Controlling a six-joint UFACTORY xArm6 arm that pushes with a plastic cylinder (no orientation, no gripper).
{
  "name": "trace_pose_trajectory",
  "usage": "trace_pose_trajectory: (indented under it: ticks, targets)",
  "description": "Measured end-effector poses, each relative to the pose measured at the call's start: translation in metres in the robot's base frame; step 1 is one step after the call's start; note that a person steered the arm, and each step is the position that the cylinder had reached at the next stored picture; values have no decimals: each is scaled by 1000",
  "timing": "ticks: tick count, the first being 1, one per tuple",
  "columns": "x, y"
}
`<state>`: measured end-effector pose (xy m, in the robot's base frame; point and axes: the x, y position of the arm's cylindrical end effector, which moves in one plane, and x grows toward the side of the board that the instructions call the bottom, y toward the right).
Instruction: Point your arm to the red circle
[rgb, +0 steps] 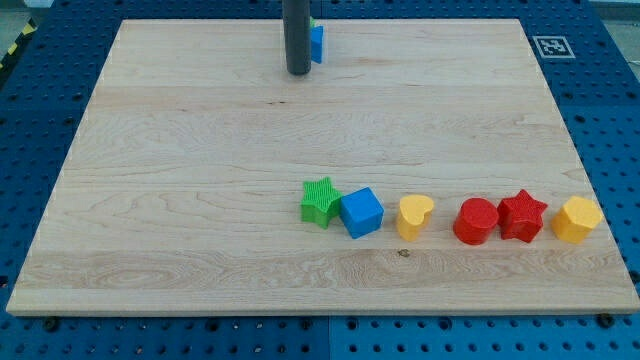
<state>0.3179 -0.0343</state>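
Observation:
The red circle (476, 221) sits on the wooden board (200, 180) at the lower right, in a row of blocks. Touching its right side is a red star (522, 214). My rod comes down from the view's top and my tip (298, 72) rests near the top middle of the board, far up and to the left of the red circle. A blue block (317, 43) is just right of the rod, partly hidden by it, with a sliver of green above it.
The row holds, from the left, a green star (320, 201), a blue cube (361, 212), a yellow heart (414, 215), then the red pair and a yellow hexagon (577, 219). A printed marker tag (551, 46) lies at the board's top right corner.

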Motion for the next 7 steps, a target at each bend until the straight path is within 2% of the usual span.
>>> trace_pose_trajectory:
  ticks: [3, 4, 6, 7]
  targets:
    - [229, 0]
    - [262, 48]
    - [266, 154]
    - [266, 234]
